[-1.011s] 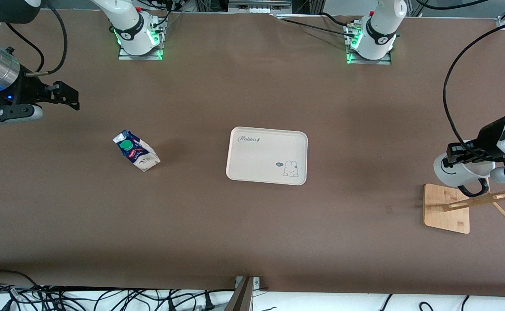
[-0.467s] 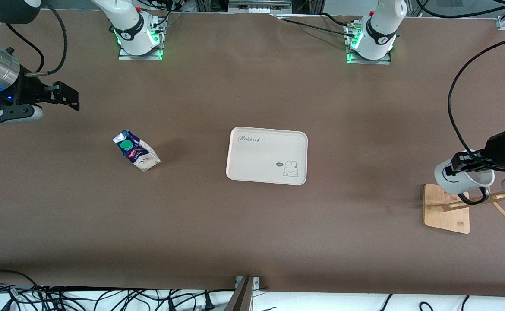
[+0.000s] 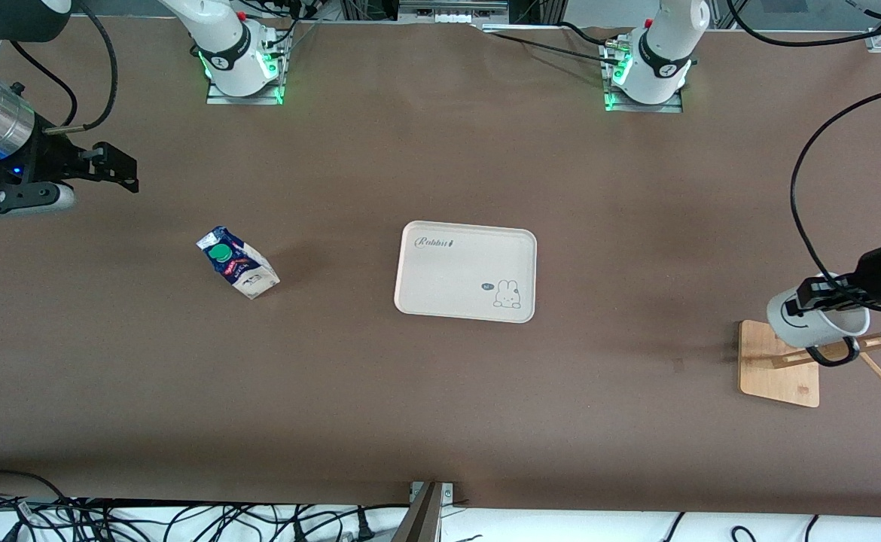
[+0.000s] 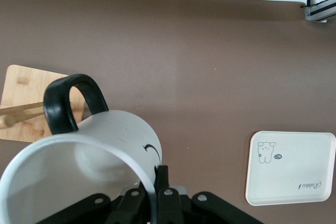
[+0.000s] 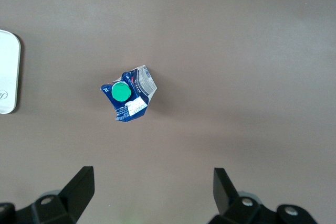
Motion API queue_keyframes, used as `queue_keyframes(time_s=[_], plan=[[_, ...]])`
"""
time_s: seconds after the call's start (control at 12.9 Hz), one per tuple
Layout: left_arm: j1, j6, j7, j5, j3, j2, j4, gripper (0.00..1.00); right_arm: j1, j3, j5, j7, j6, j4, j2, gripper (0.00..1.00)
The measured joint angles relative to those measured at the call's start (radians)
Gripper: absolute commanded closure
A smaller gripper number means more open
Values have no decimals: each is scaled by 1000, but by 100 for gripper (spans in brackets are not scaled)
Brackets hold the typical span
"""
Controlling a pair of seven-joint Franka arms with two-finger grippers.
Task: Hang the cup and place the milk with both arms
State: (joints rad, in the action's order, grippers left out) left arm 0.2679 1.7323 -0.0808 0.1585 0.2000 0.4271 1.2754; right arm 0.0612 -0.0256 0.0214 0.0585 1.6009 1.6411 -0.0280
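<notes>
Your left gripper (image 3: pixel 803 295) hangs over the wooden cup stand (image 3: pixel 779 364) at the left arm's end of the table, its fingers pinched on the rim of the cup (image 3: pixel 817 320). The white cup is carried tilted on its side in the air, smiley face showing on its wall. In the left wrist view the fingertips (image 4: pixel 161 182) clamp the rim with the wall between them, and the black loop handle (image 4: pixel 71 100) sits beside the stand's wooden peg (image 4: pixel 21 113), with the stand's bamboo base (image 4: pixel 23 95) on the table below.

Your right gripper (image 3: pixel 113 167) waits in the air over bare tabletop at the right arm's end of the table, its fingers spread wide with nothing between them. The right wrist view looks straight down past the two open fingers (image 5: pixel 79 187) at the milk (image 5: pixel 128 94).

The milk (image 3: pixel 237 262) stands on the brown table (image 3: pixel 440 406), green cap up, toward the right arm's end and well apart from the cream tray (image 3: pixel 465 271) at the middle of the table. The tray carries a rabbit drawing near one corner and lettering near another.
</notes>
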Motion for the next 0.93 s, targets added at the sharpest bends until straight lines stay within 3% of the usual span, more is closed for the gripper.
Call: queue_keyframes(time_s=[0.31, 0.93], plan=[[57, 0, -25, 37, 0, 5, 0, 100, 0, 0, 0, 0, 0, -1, 0, 0], [67, -10, -25, 63, 0, 14, 5, 100, 0, 0, 0, 0, 0, -1, 0, 0]])
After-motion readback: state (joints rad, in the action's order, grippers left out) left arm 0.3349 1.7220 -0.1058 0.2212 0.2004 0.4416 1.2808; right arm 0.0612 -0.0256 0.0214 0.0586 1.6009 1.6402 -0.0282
